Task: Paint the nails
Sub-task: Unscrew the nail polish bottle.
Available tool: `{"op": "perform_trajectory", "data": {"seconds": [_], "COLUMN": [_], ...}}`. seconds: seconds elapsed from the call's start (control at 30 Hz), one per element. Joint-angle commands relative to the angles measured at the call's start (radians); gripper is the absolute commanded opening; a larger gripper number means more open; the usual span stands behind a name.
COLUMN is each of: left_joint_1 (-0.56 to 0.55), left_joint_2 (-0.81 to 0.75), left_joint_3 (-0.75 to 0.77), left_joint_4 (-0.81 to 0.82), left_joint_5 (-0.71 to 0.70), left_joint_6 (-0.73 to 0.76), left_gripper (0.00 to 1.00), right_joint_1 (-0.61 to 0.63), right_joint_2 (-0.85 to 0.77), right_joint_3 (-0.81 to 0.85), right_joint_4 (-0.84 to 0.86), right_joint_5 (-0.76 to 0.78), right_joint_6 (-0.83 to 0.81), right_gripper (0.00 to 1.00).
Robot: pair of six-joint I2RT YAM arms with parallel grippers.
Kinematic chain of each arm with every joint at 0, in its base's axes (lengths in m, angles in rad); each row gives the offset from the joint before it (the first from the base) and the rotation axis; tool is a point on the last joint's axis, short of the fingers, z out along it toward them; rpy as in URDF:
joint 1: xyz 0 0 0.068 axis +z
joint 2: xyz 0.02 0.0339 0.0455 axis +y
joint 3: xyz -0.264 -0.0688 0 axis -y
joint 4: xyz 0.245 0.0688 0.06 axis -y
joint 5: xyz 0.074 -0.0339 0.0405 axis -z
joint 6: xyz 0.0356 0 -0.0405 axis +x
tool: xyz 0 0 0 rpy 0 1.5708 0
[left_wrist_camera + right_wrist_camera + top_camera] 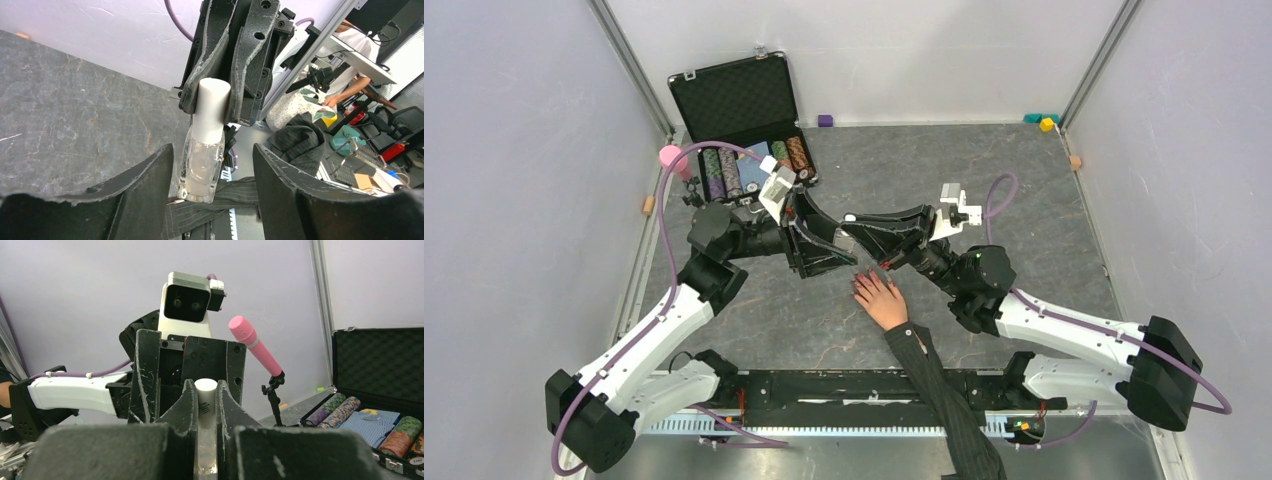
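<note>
In the top view a pale hand (882, 300) in a dark pinstriped sleeve (942, 395) lies flat on the grey table (1024, 200), a little below the middle of the frame, with its fingers pointing to the upper left. Its nails (858, 284) show as small reddish spots at the fingertips, just below the place where the two arms meet. The right gripper (205, 390) is clenched on the white cap of a small clear bottle (202, 165), which fills the middle of the left wrist view with its glass body below the cap. The left gripper (212, 155) faces it with jaws released: one finger stands on each side of the glass, and a gap shows on both sides. Part of the sleeve shows under the bottle at the bottom of that view. An open black case (734, 100) holding rows of poker chips (749, 170) sits at the upper left of the top view, with a pink microphone (671, 158) just to its left
</note>
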Motion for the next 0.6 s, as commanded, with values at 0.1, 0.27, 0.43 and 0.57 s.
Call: {"op": "perform_trajectory", "data": {"seconds": [0.1,0.27,0.43,0.57], "left_joint_1": [0.003,0.004,0.004,0.003], "left_joint_2": [0.004,0.002,-0.002,-0.001], "left_joint_3": [0.001,0.002,0.004,0.005], "left_joint_4": [0.036,0.036,0.036,0.028], "left_joint_5": [0.021,0.021,0.016,0.014], "left_joint_6": [-0.029,-0.027,-0.027,-0.022], "left_gripper": [0.59,0.52,0.43,0.19], "right_joint_1": [0.007,0.007,0.008,0.008], "right_joint_2": [0.003,0.015,0.019,0.014], "right_joint_3": [0.065,0.074,0.076,0.073], "right_joint_4": [0.012,-0.003,-0.044,-0.059], "right_joint_5": [0.021,0.013,0.023,0.031], "right_joint_6": [0.007,0.016,0.007,0.005], "right_gripper": [0.0,0.0,0.0,0.0]}}
